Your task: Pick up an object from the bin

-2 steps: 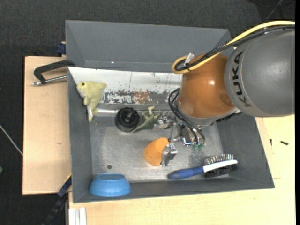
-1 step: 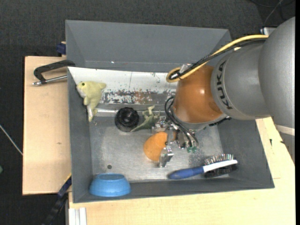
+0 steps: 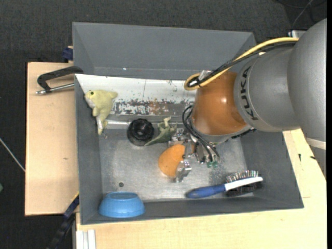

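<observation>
While the orange ball [image 3: 169, 161] is lying near the middle of the grey bin [image 3: 104, 160], the gripper [image 3: 183, 171] is hovering low against its right edge, and whether it is clamping cannot be told.

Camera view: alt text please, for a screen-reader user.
The arm's gripper sits low in the grey bin, right beside an orange ball at its middle. Around it lie a blue-handled brush, a blue bowl, a black round part and a yellow soft toy.
</observation>
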Tool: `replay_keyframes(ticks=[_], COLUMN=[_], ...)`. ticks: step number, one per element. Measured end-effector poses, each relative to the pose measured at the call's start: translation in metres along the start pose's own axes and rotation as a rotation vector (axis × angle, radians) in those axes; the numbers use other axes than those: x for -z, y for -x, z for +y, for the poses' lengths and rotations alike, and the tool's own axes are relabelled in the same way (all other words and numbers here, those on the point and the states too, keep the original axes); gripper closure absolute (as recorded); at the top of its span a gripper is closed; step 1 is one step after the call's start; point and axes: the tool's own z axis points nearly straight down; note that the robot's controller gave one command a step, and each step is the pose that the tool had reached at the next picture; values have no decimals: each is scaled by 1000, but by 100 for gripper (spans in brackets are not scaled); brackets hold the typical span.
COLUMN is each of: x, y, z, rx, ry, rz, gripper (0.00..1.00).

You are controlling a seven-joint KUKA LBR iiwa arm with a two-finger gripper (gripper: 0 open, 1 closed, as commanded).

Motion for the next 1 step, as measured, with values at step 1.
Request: replay_keyframes(ticks=[1], x=[145], y=[19], z=[13], rx=[-60], ry=[1], rz=[-4], gripper=[100])
